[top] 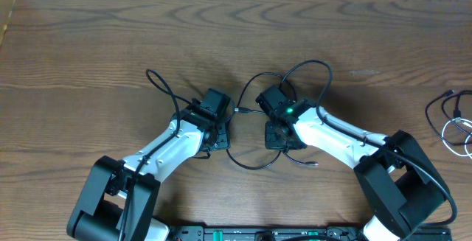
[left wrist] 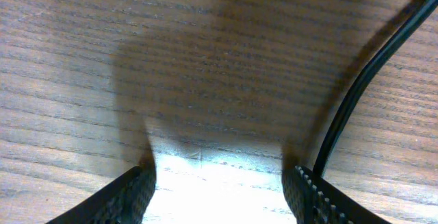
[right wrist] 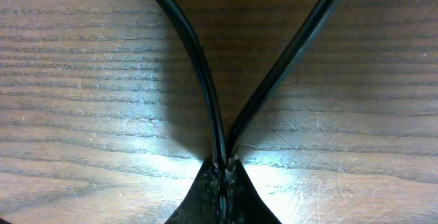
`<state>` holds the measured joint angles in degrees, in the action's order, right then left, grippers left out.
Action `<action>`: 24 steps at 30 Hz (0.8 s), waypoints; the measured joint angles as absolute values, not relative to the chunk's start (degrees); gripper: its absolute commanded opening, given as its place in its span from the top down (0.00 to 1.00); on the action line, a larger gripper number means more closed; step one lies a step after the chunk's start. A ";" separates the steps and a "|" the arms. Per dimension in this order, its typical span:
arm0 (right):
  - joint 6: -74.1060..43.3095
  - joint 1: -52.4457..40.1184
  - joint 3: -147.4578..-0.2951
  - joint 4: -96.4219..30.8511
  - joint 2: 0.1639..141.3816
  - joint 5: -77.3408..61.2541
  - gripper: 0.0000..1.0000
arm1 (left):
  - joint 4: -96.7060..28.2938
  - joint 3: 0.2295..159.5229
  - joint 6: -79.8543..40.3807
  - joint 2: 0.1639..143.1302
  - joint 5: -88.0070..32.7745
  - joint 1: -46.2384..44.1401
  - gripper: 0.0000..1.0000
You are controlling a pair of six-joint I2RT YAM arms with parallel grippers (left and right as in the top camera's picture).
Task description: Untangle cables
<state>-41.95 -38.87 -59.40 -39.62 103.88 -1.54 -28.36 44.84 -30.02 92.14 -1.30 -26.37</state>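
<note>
Centrally, the right gripper (right wrist: 220, 170) is clamped on a black cable (right wrist: 198, 59), two strands meeting at its tips. Beside it, the left gripper (left wrist: 219, 183) stands open over the table (left wrist: 205, 46), with the cable just beside one finger. The cable loops farther out, and other cables (top: 451, 119) lie at the right edge.

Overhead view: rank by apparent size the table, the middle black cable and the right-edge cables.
1. table, fills the frame.
2. middle black cable, loops spread across the centre.
3. right-edge cables, a small bunch, cut off by the frame edge, so possibly bigger.
</note>
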 measured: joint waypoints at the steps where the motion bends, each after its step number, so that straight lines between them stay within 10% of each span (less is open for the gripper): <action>1: -41.95 -38.87 -59.40 -39.62 103.88 -1.54 0.99 | -28.36 44.84 -30.02 92.14 -1.30 -26.37 0.34; 24: -33.63 -29.45 -67.35 -51.51 97.95 -3.57 0.99 | -27.94 44.49 -30.20 84.55 -5.52 -21.63 0.32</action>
